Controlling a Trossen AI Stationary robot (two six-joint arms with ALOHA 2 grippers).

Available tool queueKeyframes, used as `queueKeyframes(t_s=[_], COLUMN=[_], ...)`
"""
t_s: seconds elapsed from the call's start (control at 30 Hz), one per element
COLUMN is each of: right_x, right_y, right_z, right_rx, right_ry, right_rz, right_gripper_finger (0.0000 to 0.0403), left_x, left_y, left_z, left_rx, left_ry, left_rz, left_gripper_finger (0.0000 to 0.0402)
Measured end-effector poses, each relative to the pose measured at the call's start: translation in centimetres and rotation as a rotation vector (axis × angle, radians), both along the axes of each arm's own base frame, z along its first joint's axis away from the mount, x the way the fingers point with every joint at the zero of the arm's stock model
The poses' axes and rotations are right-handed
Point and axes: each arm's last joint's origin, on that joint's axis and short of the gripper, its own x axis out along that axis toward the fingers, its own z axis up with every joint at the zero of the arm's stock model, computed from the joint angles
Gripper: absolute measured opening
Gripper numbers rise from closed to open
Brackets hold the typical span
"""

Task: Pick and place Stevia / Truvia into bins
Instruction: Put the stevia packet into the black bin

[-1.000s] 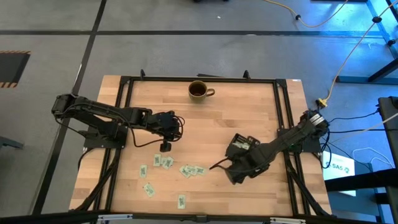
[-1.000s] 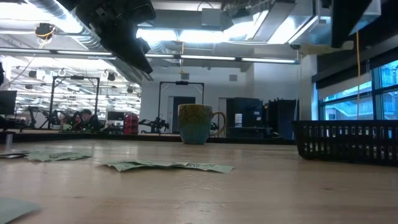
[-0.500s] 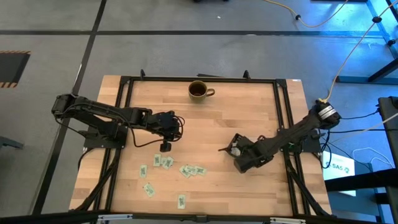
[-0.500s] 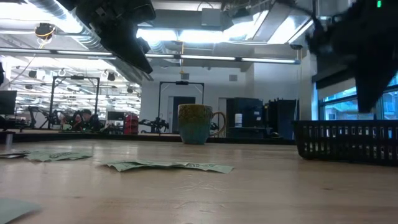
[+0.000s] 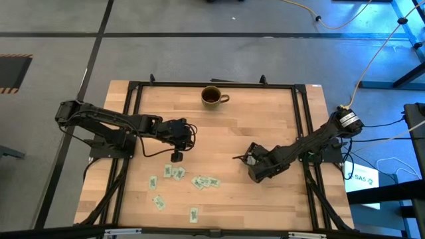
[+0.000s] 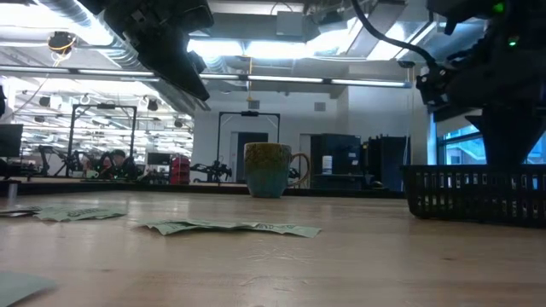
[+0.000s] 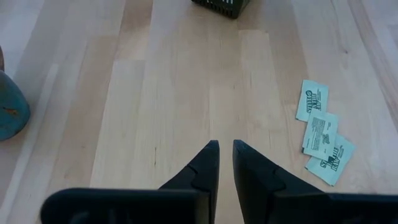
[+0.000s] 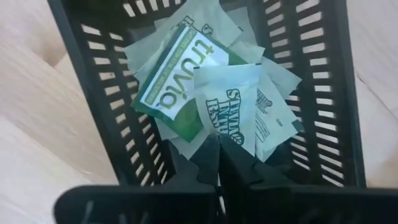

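Now the right hand [image 8: 219, 163], clamped on a sachet [image 8: 227, 106], had been swung over the bin [image 8: 87, 87], so release was judged next.

**Both arms out over table, right gripper closed**

Left arm reaches in from table's left edge, elbow bent, wrist pointing toward centre; left gripper [image 5: 176, 157] hangs above the wood w/ fingers [image 7: 205, 167] nearly together, narrow gap between them, nothing in them. Right arm stretches in from right edge, forearm low & angled toward centre; right gripper [image 5: 251, 159] aimed downward, fingers [image 8: 208, 155] pressed together.
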Motion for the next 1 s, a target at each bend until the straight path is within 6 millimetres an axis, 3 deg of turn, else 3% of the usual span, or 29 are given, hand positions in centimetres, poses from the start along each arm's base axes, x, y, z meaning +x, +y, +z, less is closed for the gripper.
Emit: queueKeyframes(t_s=[0.23,0.43,0.57,0.73,0.83,1.0], right_x=[0.1,0.9,2.7,6.0,7.6,10.4], right_y=[0.2,0.6,1.4,3.0,3.5,4.1], right_z=[0.4,3.0,5.0,6.5,6.1,3.7], right_rx=[0.038,0.041,0.069,0.109,0.064,-0.006], right_ry=[0.019,0.022,-0.123,-0.414,-0.474,-0.401], right_rz=[-0.004,-0.025,0.067,0.364,0.444,0.553], right_gripper_finger=[0.0063,0.0104,0.0108,0.0106,0.0106,0.0106], left_x=[0.0,0.0,0.0,0.0,0.0,0.0], left_y=[0.0,0.0,0.0,0.0,0.0,0.0], left_z=[0.0,0.0,0.0,0.0,0.0,0.0], left_rx=[0.000,0.000,0.000,0.000,-0.001,-0.001], left_ry=[0.000,0.000,0.000,-0.004,-0.004,-0.007], left_rz=[0.000,0.000,0.000,0.000,-0.001,0.000], left_gripper_finger=[0.0038,0.0041,0.0042,0.0038,0.0039,0.0042])
